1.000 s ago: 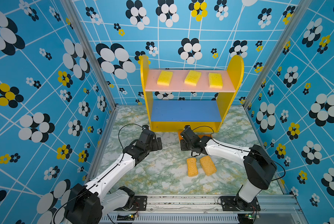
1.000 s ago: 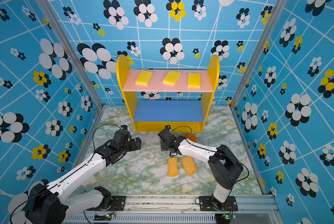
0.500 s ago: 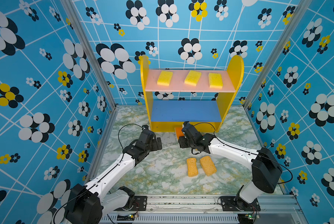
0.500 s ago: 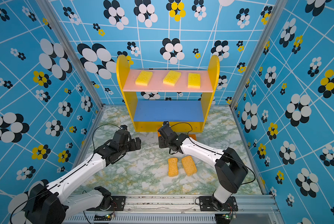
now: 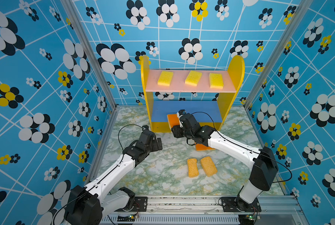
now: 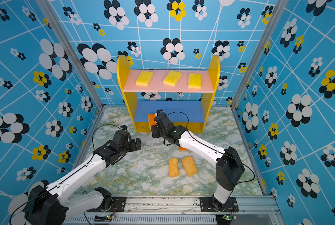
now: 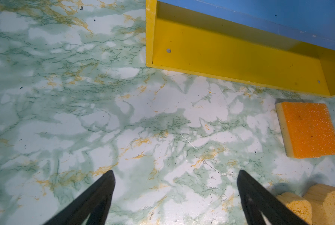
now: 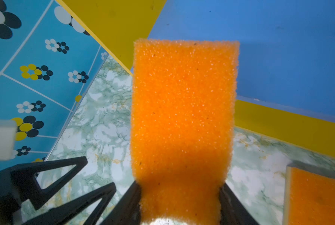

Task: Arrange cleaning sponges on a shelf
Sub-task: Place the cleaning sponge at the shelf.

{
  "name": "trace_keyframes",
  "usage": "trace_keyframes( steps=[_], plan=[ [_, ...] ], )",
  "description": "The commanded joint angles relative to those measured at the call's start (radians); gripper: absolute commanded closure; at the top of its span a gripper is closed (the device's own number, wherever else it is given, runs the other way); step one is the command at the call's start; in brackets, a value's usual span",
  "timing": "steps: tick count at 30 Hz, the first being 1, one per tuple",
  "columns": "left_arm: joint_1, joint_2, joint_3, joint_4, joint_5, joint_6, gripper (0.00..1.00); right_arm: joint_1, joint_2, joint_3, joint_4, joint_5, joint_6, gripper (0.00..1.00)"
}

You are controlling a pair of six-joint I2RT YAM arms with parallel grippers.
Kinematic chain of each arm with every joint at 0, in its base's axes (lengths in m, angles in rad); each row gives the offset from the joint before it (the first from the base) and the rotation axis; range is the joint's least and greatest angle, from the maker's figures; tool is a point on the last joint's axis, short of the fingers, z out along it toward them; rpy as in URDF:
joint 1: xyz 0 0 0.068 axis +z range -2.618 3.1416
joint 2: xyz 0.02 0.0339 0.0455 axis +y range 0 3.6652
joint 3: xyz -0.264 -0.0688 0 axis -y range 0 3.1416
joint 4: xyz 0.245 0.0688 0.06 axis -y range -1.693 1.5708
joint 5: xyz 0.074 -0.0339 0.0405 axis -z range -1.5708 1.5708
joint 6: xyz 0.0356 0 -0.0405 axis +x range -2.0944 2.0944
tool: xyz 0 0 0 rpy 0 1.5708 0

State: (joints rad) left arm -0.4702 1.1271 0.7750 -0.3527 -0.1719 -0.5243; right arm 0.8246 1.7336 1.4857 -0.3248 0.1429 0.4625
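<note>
The shelf [image 5: 231, 78] stands at the back of the table [image 5: 162, 181], three yellow sponges [image 5: 193, 78] on its pink board. The right claw [image 8: 179, 202] grips an orange sponge [image 8: 184, 109] at the blue board's front edge. The left claw [image 7: 175, 194] hangs wide open, empty. Two tan sponges [image 5: 192, 167] lie on the table.

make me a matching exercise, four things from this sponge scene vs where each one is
Things:
1. yellow sponges
2. tan sponges
3. held orange sponge
4. loose orange sponge

Places:
A. on the marble floor near the shelf base
B. in the right gripper
C. on the pink board
D. side by side on the floor, nearer the arm bases

Pairs: 1-C, 2-D, 3-B, 4-A
</note>
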Motion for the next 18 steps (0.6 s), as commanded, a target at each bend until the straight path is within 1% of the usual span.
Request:
trace_keyframes(
  steps=[1,8,11,18],
  plan=[
    [0.011,-0.028,0.000,-0.019,-0.015,0.002,0.01,0.009,0.054,0.078,0.003,-0.011,-0.026,0.44],
    [0.012,-0.036,0.004,-0.022,-0.011,0.002,0.01,0.009,0.166,0.252,-0.002,0.023,-0.037,0.45],
    [0.011,-0.043,0.003,-0.022,-0.010,0.001,0.01,0.010,0.205,0.292,0.017,0.032,-0.020,0.45],
    [0.012,-0.049,-0.009,-0.016,-0.009,0.001,0.01,0.009,0.282,0.379,0.015,0.114,0.008,0.46]
  ],
)
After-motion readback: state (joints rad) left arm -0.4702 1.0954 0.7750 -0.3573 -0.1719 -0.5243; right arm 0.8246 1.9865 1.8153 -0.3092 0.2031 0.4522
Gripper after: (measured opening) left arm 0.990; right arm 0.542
